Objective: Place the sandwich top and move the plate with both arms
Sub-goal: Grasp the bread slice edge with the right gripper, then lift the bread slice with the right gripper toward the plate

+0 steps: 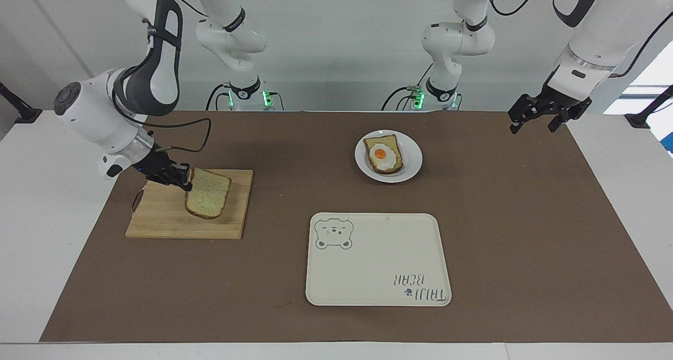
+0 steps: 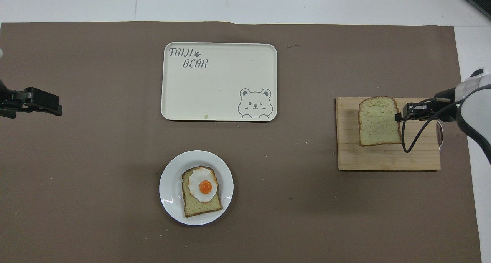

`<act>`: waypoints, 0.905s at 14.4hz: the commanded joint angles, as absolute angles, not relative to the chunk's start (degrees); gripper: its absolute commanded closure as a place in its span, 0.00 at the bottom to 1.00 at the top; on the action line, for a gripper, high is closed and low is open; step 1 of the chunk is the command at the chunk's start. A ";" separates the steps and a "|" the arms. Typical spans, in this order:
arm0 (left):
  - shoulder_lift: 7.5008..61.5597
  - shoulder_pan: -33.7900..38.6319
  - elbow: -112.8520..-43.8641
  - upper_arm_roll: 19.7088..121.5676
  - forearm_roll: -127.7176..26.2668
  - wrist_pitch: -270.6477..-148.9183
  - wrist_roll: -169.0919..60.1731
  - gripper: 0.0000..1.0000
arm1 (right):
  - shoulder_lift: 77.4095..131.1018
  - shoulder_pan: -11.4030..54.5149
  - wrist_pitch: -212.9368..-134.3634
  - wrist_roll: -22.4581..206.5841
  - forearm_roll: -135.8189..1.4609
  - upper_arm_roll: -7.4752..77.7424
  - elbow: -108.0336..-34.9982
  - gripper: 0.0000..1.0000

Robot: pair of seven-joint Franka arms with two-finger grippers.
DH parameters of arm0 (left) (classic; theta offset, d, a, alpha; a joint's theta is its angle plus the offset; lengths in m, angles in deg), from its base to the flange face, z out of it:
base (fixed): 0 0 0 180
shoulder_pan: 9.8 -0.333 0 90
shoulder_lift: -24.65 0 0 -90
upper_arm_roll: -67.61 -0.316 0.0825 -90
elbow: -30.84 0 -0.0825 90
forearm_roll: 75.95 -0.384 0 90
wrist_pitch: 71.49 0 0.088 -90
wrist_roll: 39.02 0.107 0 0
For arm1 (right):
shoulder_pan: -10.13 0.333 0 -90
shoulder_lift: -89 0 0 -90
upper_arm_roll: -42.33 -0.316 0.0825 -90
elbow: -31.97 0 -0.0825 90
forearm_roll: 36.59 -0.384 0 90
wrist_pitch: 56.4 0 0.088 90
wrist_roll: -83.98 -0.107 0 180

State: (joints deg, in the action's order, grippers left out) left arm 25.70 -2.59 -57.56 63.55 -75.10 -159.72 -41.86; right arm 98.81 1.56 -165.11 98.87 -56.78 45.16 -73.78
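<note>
Fingers of the right gripper pinch one edge of the sandwich top, which hangs tilted over the wooden board, its rounded end lowest; the slice is pale and speckled with a brown crust; the plate sits nearer the robots than the cream tray, carrying the egg-topped slice; the left gripper waits over the mat's left side at the left arm's end, fingers spread, holding nothing.

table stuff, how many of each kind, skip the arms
bread slices: 2, plain speckled slice, egg-topped slice
fried eggs: 1
round white plates: 1
cream bear trays: 1
wooden cutting boards: 1
total: 6
</note>
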 commanded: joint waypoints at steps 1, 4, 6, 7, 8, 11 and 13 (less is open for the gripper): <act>25.61 -2.41 -57.58 63.39 -75.86 -159.20 -42.44 0.00 | 97.62 0.73 -158.82 101.64 -60.84 44.97 -71.13 1.00; 25.61 -2.41 -57.58 63.39 -75.86 -159.20 -42.44 0.00 | 96.56 0.99 -156.25 102.78 -63.56 44.62 -70.95 1.00; 25.52 -2.41 -57.58 63.39 -75.86 -159.20 -42.36 0.00 | 96.21 1.86 -155.38 102.79 -64.01 44.27 -70.95 1.00; 25.61 -2.41 -57.58 63.39 -75.95 -159.20 -42.44 0.00 | 96.21 3.26 -155.19 102.70 -64.10 44.18 -71.03 1.00; 25.61 -2.41 -57.58 63.39 -75.95 -159.20 -42.36 0.00 | 96.12 4.75 -154.84 102.26 -64.19 44.27 -71.21 1.00; 25.61 -2.41 -57.58 63.39 -75.95 -159.20 -42.36 0.00 | 95.95 8.71 -154.93 98.76 -64.28 44.18 -71.56 1.00; 25.52 -2.41 -57.58 63.39 -75.95 -159.20 -42.36 0.00 | 95.95 11.79 -155.36 95.42 -64.45 44.09 -71.65 1.00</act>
